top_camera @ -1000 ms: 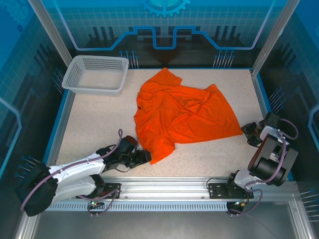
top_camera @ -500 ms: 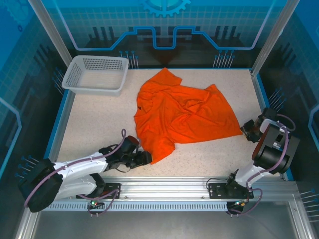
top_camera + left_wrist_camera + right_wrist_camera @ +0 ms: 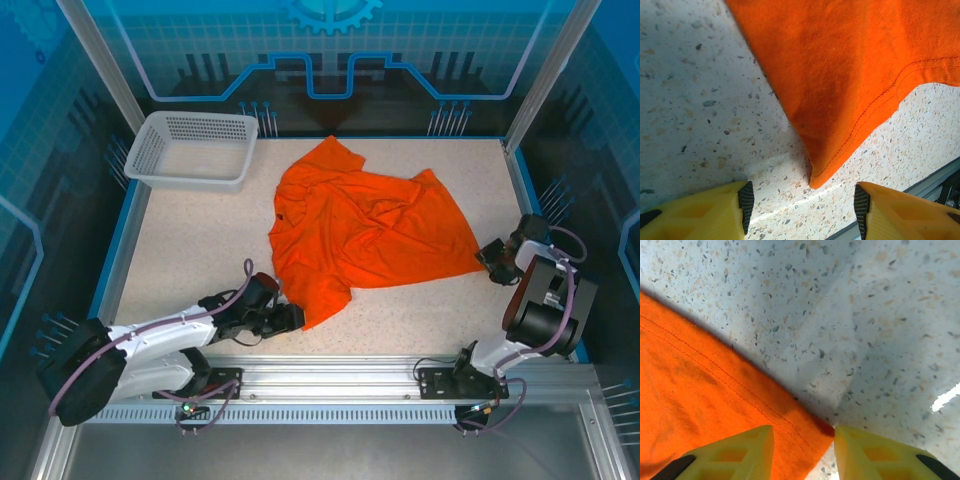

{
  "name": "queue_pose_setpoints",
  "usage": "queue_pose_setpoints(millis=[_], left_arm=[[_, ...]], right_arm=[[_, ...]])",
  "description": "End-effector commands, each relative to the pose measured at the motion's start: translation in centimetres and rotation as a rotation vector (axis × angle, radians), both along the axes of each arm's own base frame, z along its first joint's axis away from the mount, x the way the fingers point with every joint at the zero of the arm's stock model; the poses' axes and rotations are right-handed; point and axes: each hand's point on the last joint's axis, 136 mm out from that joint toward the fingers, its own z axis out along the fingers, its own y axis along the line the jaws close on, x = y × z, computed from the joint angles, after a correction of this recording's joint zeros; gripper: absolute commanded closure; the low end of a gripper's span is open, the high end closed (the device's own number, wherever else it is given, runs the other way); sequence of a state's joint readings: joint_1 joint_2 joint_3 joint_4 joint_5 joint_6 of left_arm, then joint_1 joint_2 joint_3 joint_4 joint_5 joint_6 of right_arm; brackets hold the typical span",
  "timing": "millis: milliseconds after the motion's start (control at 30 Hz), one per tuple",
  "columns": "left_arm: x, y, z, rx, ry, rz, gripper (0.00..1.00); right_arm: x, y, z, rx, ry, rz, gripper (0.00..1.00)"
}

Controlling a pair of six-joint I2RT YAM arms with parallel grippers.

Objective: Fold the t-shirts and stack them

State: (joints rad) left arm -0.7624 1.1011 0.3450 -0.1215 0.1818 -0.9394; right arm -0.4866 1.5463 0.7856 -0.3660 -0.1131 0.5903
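A bright orange t-shirt (image 3: 370,230) lies crumpled and spread across the middle of the speckled table. My left gripper (image 3: 290,317) sits low at the shirt's near-left corner. In the left wrist view the t-shirt (image 3: 840,65) ends in a hemmed tip just ahead of my open left gripper (image 3: 802,207), with bare table between the pads. My right gripper (image 3: 490,258) is at the shirt's right corner. In the right wrist view the t-shirt (image 3: 690,405) reaches its corner in the gap of my open right gripper (image 3: 804,455), and the left finger (image 3: 735,455) is over the cloth.
A white mesh basket (image 3: 190,150) stands empty at the back left corner. A blue rim (image 3: 515,190) borders the table, and the metal rail (image 3: 330,375) with both arm bases runs along the near edge.
My right gripper has moved left along the table up to the shirt's right corner. The left arm has barely shifted, and the shirt lies as before.
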Motion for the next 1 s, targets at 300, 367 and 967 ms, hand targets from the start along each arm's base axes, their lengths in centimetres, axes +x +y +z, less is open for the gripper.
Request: queue_pose_setpoints(millis=[300,367,967], left_arm=[[-0.3,-0.4,0.4,-0.016,-0.005,-0.033,0.44],[-0.3,-0.4,0.5,-0.018,-0.006,-0.030,0.45],[0.3,-2.8,1.3,-0.077,0.063,-0.044,0.53]], right_arm=[[-0.8,0.5,-1.3,0.002,0.078,-0.022,0.74],[-0.8,0.6,-1.6,0.009,0.084,-0.025,0.77],[-0.3,1.7,-0.7,-0.048,0.066,0.041,1.00]])
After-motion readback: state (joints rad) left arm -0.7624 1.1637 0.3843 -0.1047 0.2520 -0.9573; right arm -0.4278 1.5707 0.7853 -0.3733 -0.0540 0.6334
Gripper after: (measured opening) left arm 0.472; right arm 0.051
